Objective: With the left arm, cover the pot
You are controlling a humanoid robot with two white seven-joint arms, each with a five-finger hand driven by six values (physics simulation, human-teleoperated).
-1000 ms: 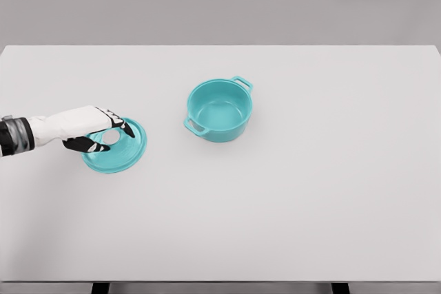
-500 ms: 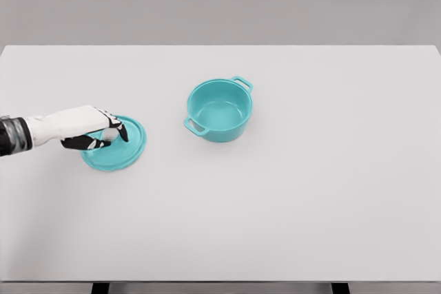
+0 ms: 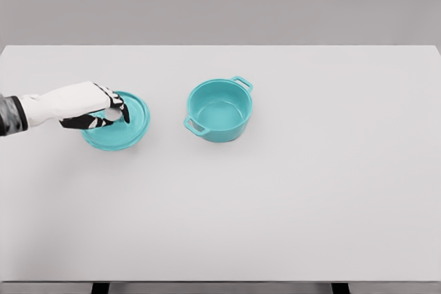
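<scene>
Teal pot (image 3: 220,110) uncovered with nothing inside, teal lid (image 3: 118,122) well left of it, left hand (image 3: 95,109) pinching its knob

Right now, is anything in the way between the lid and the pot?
No. The lid in the left hand sits left of the open pot, and only bare white table shows between them.

A teal pot (image 3: 220,110) stands upright and uncovered near the middle of the table, its two loop handles pointing to the far right and near left, its inside empty. Well to its left, the matching round teal lid (image 3: 118,123) shows its top face, its pale knob gripped from above.
</scene>
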